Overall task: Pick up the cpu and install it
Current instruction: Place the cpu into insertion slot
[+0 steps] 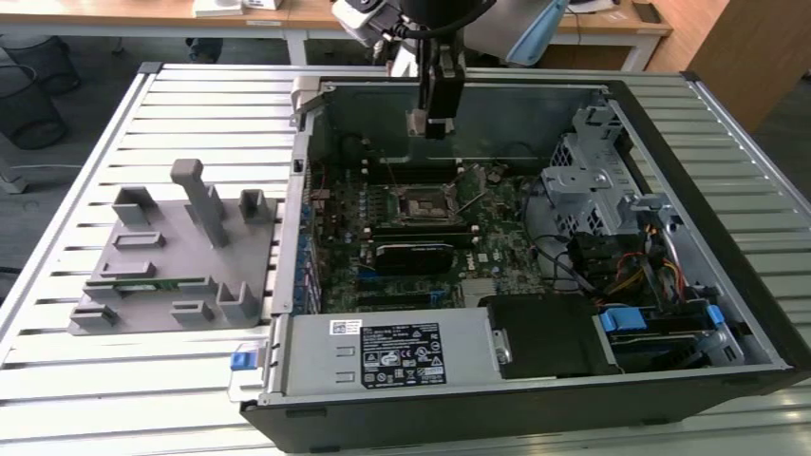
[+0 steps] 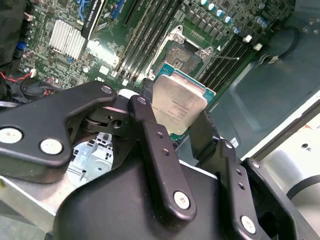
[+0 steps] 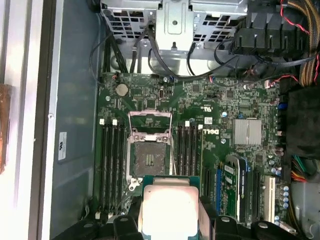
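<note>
The cpu (image 2: 178, 105), a flat square chip with a silvery top plate, is clamped between my gripper's (image 2: 175, 120) black fingers. In the first wrist view the cpu (image 3: 169, 210) hangs above the green motherboard, just off one side of the socket (image 3: 150, 155), whose metal frame is swung open. The second wrist view has the same socket (image 2: 182, 55) lying beyond the chip. In the exterior view my gripper (image 1: 434, 122) hovers above the rear part of the open computer case (image 1: 709, 190), higher than the socket (image 1: 419, 201) and a little behind it.
A grey holder (image 1: 165, 256) with a green memory stick (image 1: 146, 282) stands on the slatted table at the exterior view's left. Inside the case are memory slots (image 3: 111, 160), a finned heat sink (image 3: 247, 131), a metal drive cage (image 1: 590, 171), cable bundles (image 1: 621, 275) and the power supply (image 1: 380, 351).
</note>
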`<state>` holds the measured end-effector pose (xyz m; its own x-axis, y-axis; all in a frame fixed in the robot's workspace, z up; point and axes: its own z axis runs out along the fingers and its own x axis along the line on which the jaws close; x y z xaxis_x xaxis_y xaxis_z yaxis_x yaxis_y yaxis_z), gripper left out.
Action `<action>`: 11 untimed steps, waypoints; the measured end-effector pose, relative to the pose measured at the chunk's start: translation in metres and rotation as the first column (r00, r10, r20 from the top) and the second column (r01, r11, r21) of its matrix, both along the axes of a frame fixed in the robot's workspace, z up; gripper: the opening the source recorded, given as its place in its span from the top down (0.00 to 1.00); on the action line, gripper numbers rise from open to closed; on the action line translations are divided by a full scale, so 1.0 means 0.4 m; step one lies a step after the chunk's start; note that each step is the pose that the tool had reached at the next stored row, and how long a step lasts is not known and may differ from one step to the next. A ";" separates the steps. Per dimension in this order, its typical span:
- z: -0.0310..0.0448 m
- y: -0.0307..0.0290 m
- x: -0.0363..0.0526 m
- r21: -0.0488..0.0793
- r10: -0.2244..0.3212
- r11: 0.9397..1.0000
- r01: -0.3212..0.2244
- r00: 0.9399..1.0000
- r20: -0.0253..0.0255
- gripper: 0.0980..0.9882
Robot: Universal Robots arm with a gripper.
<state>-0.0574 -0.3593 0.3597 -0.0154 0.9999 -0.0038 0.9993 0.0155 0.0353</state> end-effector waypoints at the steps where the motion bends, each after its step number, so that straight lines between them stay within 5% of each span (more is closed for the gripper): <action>1: -0.002 0.002 0.002 0.000 -0.004 1.000 0.004 1.000 0.000 0.52; 11: -0.022 0.016 0.011 0.000 -0.004 1.000 0.004 1.000 0.000 0.52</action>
